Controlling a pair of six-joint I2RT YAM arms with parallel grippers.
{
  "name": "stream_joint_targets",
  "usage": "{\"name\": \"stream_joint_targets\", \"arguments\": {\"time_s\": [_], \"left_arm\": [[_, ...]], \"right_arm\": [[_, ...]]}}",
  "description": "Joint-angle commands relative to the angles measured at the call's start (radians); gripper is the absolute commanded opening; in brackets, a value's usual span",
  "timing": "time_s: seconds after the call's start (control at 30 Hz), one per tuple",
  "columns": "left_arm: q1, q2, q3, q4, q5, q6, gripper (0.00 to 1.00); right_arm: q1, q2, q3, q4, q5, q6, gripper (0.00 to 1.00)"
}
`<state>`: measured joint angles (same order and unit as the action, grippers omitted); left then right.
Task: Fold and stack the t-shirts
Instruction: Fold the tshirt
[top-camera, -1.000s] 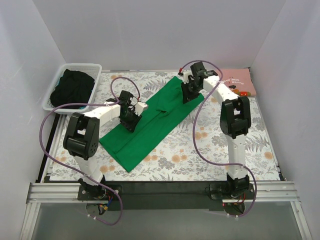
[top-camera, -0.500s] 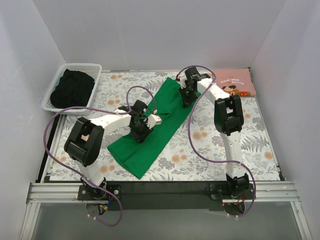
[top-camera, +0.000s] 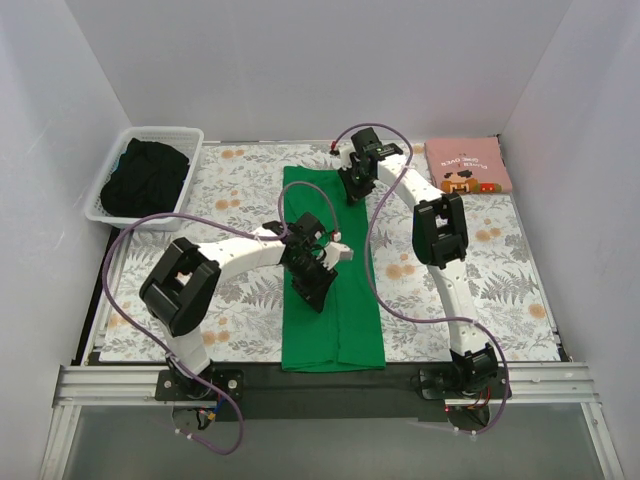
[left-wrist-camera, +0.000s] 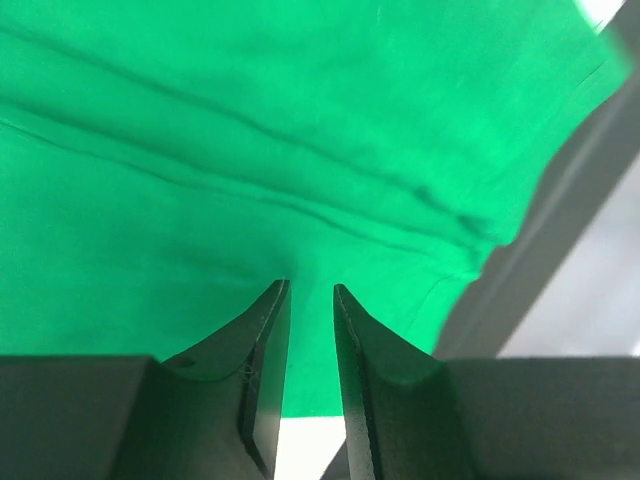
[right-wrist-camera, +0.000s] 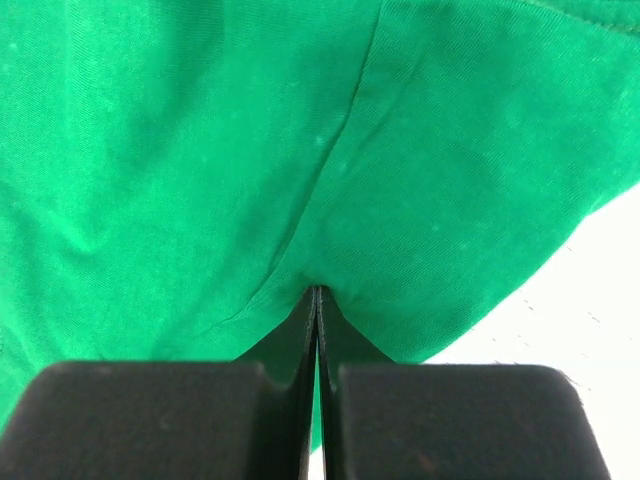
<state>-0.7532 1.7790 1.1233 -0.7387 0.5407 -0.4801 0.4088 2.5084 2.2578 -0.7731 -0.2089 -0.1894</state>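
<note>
Straightening step, it seems: left gripper (top-camera: 317, 292) mid-frame hovers part open and right gripper (top-camera: 351, 188) near the top stands clamped on the green t-shirt (top-camera: 345, 325) — next, folding it likely calls for even tension.

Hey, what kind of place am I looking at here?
Probably a robot lab's enclosed test booth, set up for laundry practice: plain white walls box in a floral-clothed table, two robot arms are bolted to a metal rail, and a green t-shirt lies on the cloth.
</note>
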Motion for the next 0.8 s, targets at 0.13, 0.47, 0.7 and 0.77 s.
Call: {"name": "stream_joint_targets", "arguments": {"time_s": [0.13, 0.47, 0.7, 0.77], "left_arm": [[0.213, -0.138, 0.095, 0.143, 0.120, -0.207, 0.25], [0.336, -0.021, 0.064, 0.351, 0.148, -0.454, 0.23], [0.377, 0.074, 0.079, 0.368, 0.127, -0.482, 0.20], [0.393, 0.108, 0.085, 0.364, 0.143, -0.488, 0.20]], "right_arm": [[-0.024, -0.172, -0.012, 0.028, -0.073, 0.010, 0.01], [-0.039, -0.362, -0.266, 0.026, -0.306, 0.114, 0.01], [-0.038, -0.326, -0.408, 0.035, -0.360, 0.128, 0.01], [-0.036, -0.306, -0.409, 0.034, -0.362, 0.122, 0.01]]}}
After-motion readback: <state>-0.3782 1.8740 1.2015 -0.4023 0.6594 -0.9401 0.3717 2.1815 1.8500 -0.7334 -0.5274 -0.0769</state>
